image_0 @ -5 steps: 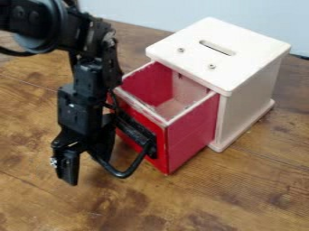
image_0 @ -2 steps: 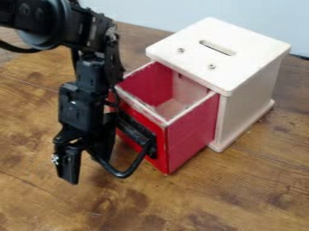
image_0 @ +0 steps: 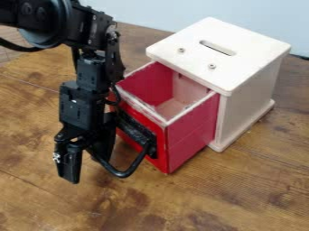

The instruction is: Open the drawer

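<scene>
Standing behind and right of the claw: white casing (image_0: pixel 241 81) with the red drawer (image_0: pixel 175 122) sticking well out of it. Hanging spread wide, pointing steeply down at the wooden table (image_0: pixel 241 194): the claw (image_0: pixel 72 167), pinching nothing, sitting just beside the drawer's black looped handle (image_0: pixel 121 164), contact unclear.

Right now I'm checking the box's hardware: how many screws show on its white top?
2: on the white box top, one left of the slot, one nearer its front edge.
</scene>
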### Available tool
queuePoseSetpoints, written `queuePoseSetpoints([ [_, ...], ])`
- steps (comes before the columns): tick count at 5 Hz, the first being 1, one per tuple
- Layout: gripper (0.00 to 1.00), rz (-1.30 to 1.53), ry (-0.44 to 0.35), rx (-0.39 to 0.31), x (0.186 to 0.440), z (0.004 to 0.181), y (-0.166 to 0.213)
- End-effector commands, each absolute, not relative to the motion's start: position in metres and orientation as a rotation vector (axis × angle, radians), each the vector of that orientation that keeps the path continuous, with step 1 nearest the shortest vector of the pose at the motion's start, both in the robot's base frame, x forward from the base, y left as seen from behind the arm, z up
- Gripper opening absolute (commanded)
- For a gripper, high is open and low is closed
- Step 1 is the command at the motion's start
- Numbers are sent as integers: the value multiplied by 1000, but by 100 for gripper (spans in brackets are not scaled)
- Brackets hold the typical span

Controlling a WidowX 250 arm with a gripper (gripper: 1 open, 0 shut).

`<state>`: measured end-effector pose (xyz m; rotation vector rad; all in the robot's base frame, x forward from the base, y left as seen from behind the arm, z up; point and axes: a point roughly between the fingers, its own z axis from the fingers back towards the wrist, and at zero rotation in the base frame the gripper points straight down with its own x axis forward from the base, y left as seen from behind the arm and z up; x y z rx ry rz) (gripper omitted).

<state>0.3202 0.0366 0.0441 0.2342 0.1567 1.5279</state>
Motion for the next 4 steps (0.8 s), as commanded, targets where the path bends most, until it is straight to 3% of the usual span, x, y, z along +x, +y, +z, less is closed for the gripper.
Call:
queuePoseSetpoints([
  [1, 100, 1608, 5, 98, 359, 77, 64],
  [4, 100, 1618, 5, 59, 370, 83, 63],
])
